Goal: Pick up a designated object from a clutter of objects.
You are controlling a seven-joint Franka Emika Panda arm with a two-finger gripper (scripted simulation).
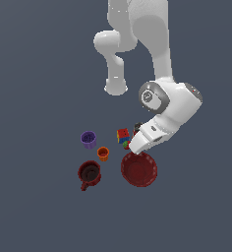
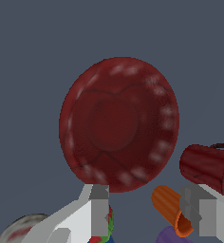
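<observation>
**Red bowl just beyond my open fingers**

My gripper (image 2: 149, 209) is spread wide, holding nothing; the red bowl (image 2: 118, 124) lies just beyond my fingertips (image 2: 99, 209), facing the gap between them; in the exterior view the bowl (image 1: 139, 169) sits on the grey table (image 1: 39, 74), right of the dark-red mug (image 1: 89, 173) and orange cup (image 1: 103, 153); the multicoloured cube (image 1: 123, 135) lies just beyond it.

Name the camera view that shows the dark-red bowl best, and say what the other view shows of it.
The wrist view shows the dark-red bowl best: it fills much of the picture, whole and unobstructed, with its inner surface and pale rim highlights clear. The exterior view shows the bowl small, with the arm's hand covering part of its rim, though it places the bowl beside the other items.
</observation>
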